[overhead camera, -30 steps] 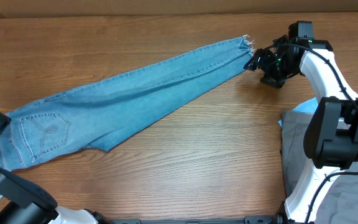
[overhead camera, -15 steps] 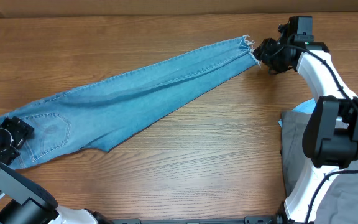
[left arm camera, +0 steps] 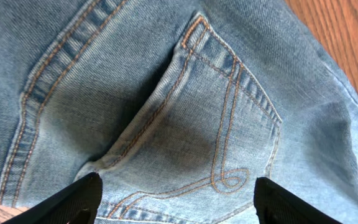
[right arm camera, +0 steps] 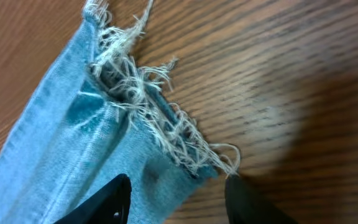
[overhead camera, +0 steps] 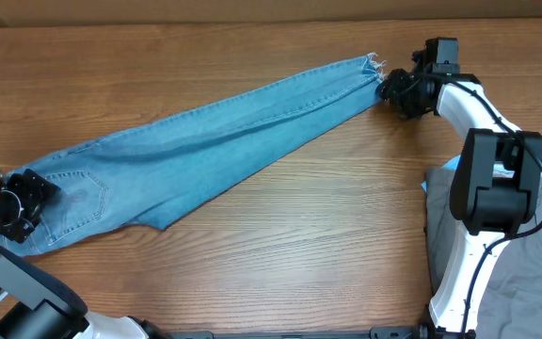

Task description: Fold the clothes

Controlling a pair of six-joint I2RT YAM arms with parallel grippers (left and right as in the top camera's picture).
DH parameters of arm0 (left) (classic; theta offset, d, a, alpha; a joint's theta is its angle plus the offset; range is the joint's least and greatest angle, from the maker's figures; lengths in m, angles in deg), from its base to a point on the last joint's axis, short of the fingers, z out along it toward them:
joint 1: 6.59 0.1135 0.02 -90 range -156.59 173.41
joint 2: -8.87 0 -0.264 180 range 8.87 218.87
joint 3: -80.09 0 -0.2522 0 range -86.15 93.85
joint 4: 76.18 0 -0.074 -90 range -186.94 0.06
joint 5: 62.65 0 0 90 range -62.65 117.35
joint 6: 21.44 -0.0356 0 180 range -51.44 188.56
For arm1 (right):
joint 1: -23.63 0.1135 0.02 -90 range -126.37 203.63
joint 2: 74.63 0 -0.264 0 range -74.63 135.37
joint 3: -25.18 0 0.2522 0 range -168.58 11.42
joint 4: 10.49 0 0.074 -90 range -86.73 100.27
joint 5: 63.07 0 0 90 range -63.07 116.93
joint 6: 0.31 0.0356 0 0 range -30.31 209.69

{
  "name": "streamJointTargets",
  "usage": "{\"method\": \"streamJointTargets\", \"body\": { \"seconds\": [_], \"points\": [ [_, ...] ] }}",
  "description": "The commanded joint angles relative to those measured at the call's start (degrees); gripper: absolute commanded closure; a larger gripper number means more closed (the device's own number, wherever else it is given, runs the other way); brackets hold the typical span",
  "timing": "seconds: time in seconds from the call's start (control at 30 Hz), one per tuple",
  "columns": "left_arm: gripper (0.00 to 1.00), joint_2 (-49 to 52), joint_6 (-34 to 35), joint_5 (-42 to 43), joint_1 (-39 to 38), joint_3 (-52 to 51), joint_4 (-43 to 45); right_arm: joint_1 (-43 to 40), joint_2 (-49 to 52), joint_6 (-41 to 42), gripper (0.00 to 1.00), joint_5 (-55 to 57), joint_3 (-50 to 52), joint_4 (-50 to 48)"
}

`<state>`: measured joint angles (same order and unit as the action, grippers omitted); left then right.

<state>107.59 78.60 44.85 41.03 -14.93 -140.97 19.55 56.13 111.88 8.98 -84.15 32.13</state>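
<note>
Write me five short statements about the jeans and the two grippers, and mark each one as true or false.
1. The jeans lie stretched diagonally across the table. True.
2. The right gripper is at the frayed hem. True.
3. The left gripper is over bare wood. False: it is over a back pocket.
4. The jeans are folded into a small square. False: they lie at full length.
5. A grey cloth lies near the table's right edge. True.

- Overhead you set high, facing straight down on table [overhead camera: 280, 245] and jeans [overhead camera: 205, 132].
- Left wrist sat close above the back pocket [left arm camera: 216, 137].
- Right wrist sat close at the frayed hem [right arm camera: 148, 118]; overhead shared both.
</note>
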Motion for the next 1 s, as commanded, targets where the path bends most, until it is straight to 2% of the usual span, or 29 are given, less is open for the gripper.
{"method": "streamJointTargets", "body": {
  "seconds": [0.0,0.23,0.5,0.6,0.73,0.87,0.97],
  "points": [
    [0.2,0.28,-1.53,1.46,-0.02,-0.13,0.0,0.37,2.19,-2.47,0.5,-3.26,0.92,-0.83],
    [0.19,0.28,-1.51,1.75,-0.02,-0.13,-1.27,0.63,2.19,-2.45,0.57,-3.02,1.03,-2.05],
    [0.19,0.28,-1.53,2.05,-0.02,-0.13,-2.21,0.66,2.97,-1.22,0.58,-0.09,1.03,-2.91],
    [0.19,0.28,-1.51,2.05,-0.02,-0.13,-2.36,0.66,3.56,-0.94,0.69,-0.09,1.03,-3.13],
    [0.19,0.28,-1.53,2.05,-0.02,-0.13,-2.54,0.55,3.56,-0.94,0.94,-0.11,1.01,-3.3],
    [0.19,0.28,-1.53,2.05,-0.02,-0.13,-2.75,-0.37,3.15,-1.2,0.96,-0.07,0.07,-1.18],
    [0.19,0.28,-1.55,2.05,-0.02,-0.13,-2.73,-1.73,1.75,-1.4,0.96,-0.02,-1.88,4.13]
  ]
}}
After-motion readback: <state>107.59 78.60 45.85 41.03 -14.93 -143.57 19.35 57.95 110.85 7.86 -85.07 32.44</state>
